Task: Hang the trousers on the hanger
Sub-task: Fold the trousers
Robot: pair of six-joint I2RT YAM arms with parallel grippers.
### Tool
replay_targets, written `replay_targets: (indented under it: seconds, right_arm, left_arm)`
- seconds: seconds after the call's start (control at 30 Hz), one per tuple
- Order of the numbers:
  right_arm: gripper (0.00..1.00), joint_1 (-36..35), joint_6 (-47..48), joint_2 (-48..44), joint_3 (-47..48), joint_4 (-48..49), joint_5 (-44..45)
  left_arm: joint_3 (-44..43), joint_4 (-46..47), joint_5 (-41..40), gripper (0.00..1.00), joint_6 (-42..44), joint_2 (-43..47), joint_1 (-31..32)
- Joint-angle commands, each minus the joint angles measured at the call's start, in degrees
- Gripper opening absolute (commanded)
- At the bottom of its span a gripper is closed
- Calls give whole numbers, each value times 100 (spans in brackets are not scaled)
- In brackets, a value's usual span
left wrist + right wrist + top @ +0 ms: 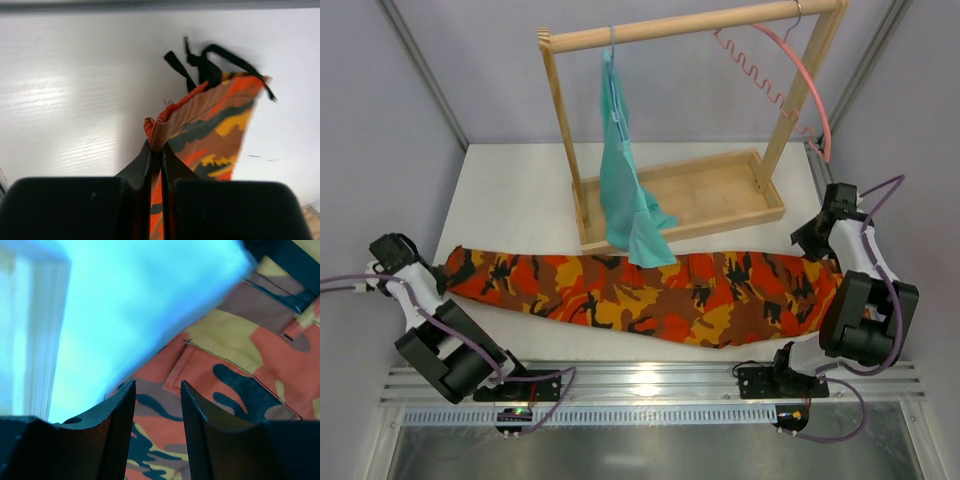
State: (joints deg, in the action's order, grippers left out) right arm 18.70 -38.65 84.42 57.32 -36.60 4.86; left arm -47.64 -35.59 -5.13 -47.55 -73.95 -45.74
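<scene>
The left gripper (pixel 156 150) has its fingers pressed together on a folded edge of the trousers (pixel 210 130), at the end where black cords (pixel 210 62) trail off. Its arm is folded low at the left side of the white table (pixel 510 190), the wrist pointing inward along the cloth. The right gripper (pixel 157 390) has its fingers apart, with camouflage cloth showing in the gap beside a pocket (pixel 200 370). Its arm is bent sharply, the wrist turned down at the trousers' right end.

The trousers lie stretched flat across the near half of the table, from one gripper to the other. Behind them stands a wooden rack (pixel 560 130) with a tray base. A teal garment (pixel 620 170) hangs from its rail, its lower end draped over the tray's front edge onto the trousers. The pink hanger (pixel 810 80) hangs by its hook at the rail's right end. Grey walls (pixel 380 100) enclose the table.
</scene>
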Motion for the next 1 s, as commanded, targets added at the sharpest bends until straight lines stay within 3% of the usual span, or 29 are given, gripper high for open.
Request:
replay_targets:
  seconds: [0.0,0.27,0.47,0.57,0.77,0.97]
  right_arm:
    - [45,-340,367,-531,61,-172,-406]
    - [51,-552,1034,-1919,-248,-48,-1865]
    - [61,-797,1211,-2648,-212,-400,-2902]
    - [61,-1227,1150,-3036,-274,-558,-2930]
    - [62,-2473,396,-4580,-1089,-490,-2728]
    - [62,-3415,-616,-5699,-2030,-225,-2236]
  left_arm:
    - [-729,-9,-288,1,527,311,371]
    - [157,474,784,0,984,1803,2383]
    - [922,211,1286,0,652,2921,4105]
    - [1142,114,1251,1,124,3369,5262]
    - [1773,-290,181,1,-805,4098,7188]
    - [2434,-80,99,0,-1458,4302,8149]
